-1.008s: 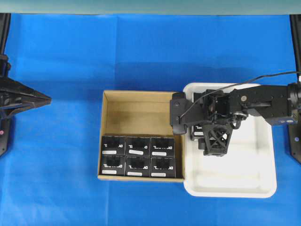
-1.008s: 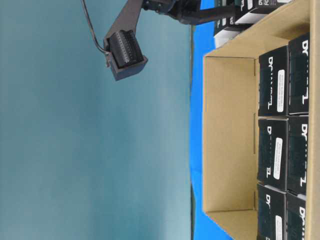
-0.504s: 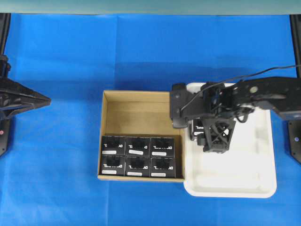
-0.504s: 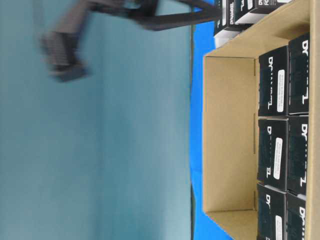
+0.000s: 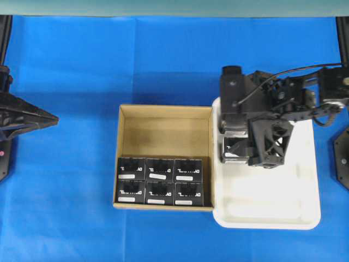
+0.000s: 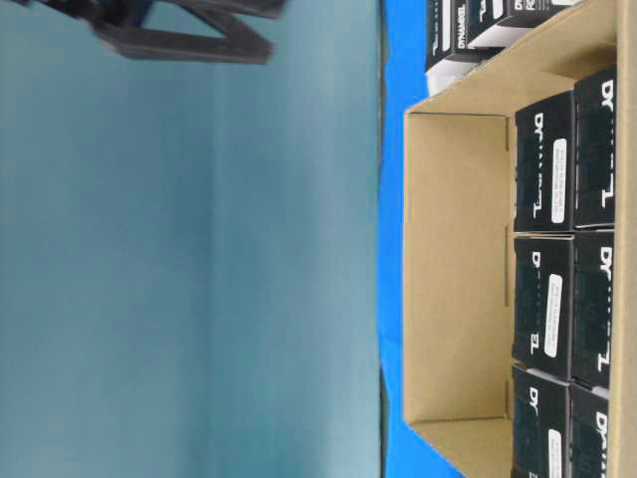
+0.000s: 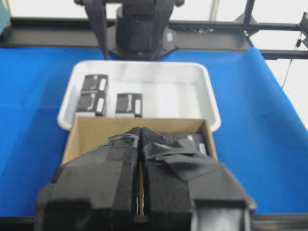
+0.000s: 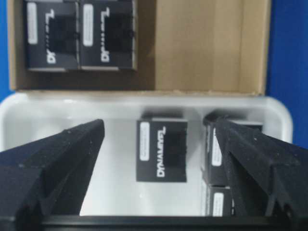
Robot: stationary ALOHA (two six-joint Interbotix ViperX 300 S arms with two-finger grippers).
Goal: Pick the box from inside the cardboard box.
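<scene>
Risks with the right pincer empty above the tray

We see the right pincer (image 8: 159, 144) spread wide and holding nothing, hanging over the white tray (image 5: 305, 218), where three black boxes already lie; one box (image 8: 161, 150) sits straight below between the fingers. Six more boxes (image 5: 160, 180) remain packed in two tight rows at the near end of the carton (image 5: 163, 128), its far half bare. We judge the next grab risky: the boxes touch each other, so a finger could land on a neighbour's top or drag two at once, and the carton wall beside the end box leaves little room. The carton may also slide on the blue surface (image 5: 65, 65). The left pincer (image 7: 139, 139) is clenched, parked well left of the carton.
</scene>
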